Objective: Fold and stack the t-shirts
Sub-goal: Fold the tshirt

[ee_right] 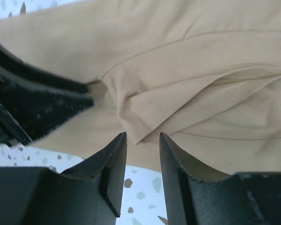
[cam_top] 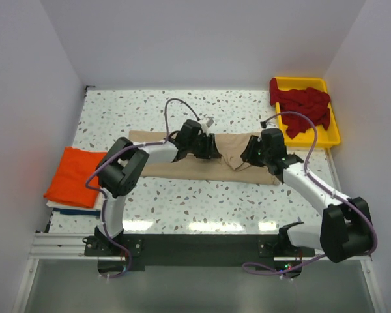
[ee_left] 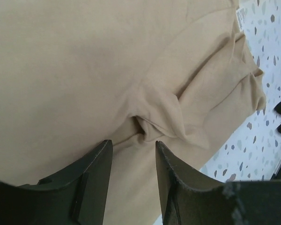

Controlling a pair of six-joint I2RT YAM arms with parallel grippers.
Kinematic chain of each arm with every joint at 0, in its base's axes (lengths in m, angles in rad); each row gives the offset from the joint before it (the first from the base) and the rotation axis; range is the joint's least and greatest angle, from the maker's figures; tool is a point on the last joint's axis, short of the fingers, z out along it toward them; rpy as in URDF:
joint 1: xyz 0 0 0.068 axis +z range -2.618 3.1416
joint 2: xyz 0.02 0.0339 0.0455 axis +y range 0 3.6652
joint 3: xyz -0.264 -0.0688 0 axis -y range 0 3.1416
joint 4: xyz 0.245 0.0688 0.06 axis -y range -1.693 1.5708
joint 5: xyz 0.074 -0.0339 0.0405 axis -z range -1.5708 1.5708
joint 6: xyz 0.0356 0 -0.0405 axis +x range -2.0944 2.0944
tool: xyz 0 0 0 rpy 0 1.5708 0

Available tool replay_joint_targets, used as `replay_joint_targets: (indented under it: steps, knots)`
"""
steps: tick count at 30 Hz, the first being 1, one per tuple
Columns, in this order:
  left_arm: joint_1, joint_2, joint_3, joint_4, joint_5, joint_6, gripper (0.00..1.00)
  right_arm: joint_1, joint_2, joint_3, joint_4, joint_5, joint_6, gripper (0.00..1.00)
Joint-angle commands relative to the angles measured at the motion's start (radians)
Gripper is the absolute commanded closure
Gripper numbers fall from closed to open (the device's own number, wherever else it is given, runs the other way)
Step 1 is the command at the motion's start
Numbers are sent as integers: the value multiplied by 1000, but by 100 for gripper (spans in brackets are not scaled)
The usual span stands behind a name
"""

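Note:
A beige t-shirt [cam_top: 159, 153] lies as a long band across the middle of the table. My left gripper [cam_top: 212, 149] hovers open over its middle; in the left wrist view the gripper [ee_left: 133, 146] stands just short of a small pucker [ee_left: 147, 126] in the cloth. My right gripper [cam_top: 247, 155] is close beside it, also open [ee_right: 142, 137], with a folded corner of the beige shirt [ee_right: 139, 133] at its fingertips. An orange t-shirt [cam_top: 75, 175] lies folded at the left on a white/blue one [cam_top: 70, 210]. Dark red t-shirts [cam_top: 303, 103] are piled at the back right.
A yellow tray [cam_top: 332, 134] at the back right holds the dark red pile. The two grippers are a few centimetres apart; the left gripper's finger [ee_right: 42, 108] shows in the right wrist view. White walls close in the left, right and back of the speckled table [cam_top: 202, 202].

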Motion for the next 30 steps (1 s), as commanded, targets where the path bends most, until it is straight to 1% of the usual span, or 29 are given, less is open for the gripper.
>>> replay_joint_targets:
  steps: [1,4,6,8,9,11,12,15,22,30]
  knots:
    - [-57,-72,34,-5,-40,55,53,-49,-54,145,-180,207,-24,61]
    - [-95,-80,46,-31,-83,74,52,-134,-24,202,-236,193,-27,61]
    - [-123,-84,61,-51,-112,83,50,-187,27,233,-256,173,-29,61]
    - [-143,-80,94,-79,-139,100,50,-209,74,248,-259,167,-32,62]
    - [-166,-77,106,-106,-175,115,50,-226,85,253,-247,152,-32,62]
    - [-187,-72,140,-132,-209,130,50,-235,114,259,-236,143,-25,62]
    - [-202,-63,153,-177,-240,141,50,-243,142,265,-227,141,-24,62]
    - [-225,-36,207,-238,-292,161,50,-254,185,276,-218,129,-22,63]
    - [-285,32,328,-355,-430,215,50,-272,220,270,-195,127,-22,63]
    - [-327,87,382,-395,-481,239,50,-283,234,265,-181,120,-27,63]
